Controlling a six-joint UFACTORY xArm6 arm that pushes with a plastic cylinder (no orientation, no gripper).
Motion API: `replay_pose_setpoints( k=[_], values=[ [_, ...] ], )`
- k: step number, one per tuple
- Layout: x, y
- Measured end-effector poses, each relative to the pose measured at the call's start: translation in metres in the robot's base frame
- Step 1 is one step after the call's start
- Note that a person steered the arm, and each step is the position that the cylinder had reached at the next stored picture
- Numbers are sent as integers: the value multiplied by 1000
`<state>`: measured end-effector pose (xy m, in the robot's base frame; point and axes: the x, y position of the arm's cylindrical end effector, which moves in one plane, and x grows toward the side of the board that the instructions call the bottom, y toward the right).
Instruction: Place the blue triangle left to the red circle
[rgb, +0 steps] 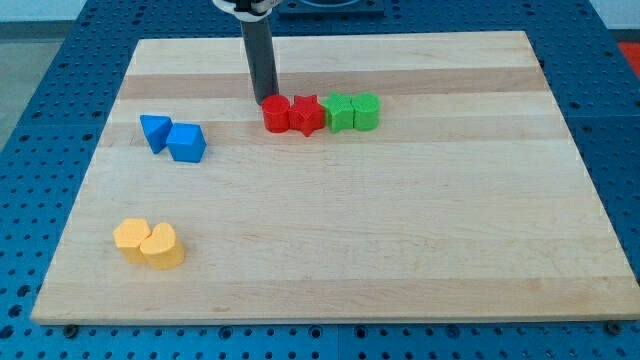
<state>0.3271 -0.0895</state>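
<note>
At this moment the task stood essentially unstarted, in my judgement. The small blue triangular block (154, 131) lay near the view's left edge of the pale wooden board (400, 250), touching the blue cube-like block (187, 143) just to its right, and well apart from the red round block (276, 113). That red circle sat toward the view's top centre as the leftmost member of a row of four touching blocks: the red star-shaped block (306, 114) beside it, then the green block (339, 112) and the second green block (366, 111), whose shapes I could not make out with certainty. My tip (266, 100) rested just behind the red circle at its upper left, touching or very nearly touching it; contact could not be confirmed. As a plain rod it had nothing to spread or pinch, and it held nothing. Two yellow blocks (148, 242), pressed together, lay at the view's lower left, clear of any likely path. Remaining work: carry my tip round to the triangle's left side, separate it from the blue cube, and push it rightward until it rested just left of the red circle.
</note>
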Motion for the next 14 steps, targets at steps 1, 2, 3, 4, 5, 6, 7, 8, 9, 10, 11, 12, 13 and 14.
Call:
replay_pose_setpoints(
  k=[1,2,3,4,5,6,7,8,9,10,11,12,13,14],
  values=[
    [0,0],
    [-7,-3],
    [-12,-25],
    [-9,-72],
    [-4,-109],
    [-4,-125],
    [-4,-126],
    [-4,-129],
    [0,-137],
    [9,-149],
    [19,-164],
    [32,-184],
    [50,-197],
    [70,-193]
  ],
)
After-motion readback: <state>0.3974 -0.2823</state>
